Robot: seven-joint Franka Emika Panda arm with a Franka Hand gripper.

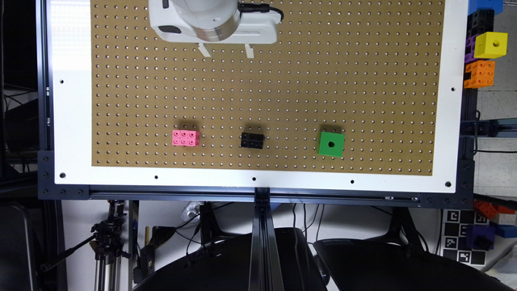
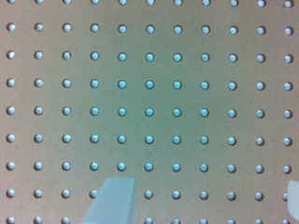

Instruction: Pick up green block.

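Two pale fingers [image 2: 112, 200] framed the wrist view, spread wide with nothing but bare pegboard [image 2: 149, 93] between them — our gripper [image 1: 227, 50] hung open and empty at the far edge of the board. We saw the green block [image 1: 331, 144] sitting well apart from it, near the board's front edge toward the exterior view's right, with the black brick [image 1: 252, 140] and the pink brick [image 1: 185, 138] in a row beside it. We judged the reach barely begun: the arm should travel across, centre over the cube, square its fingers to two flat faces and descend clear of the black brick — the white wrist pointed straight down at the board
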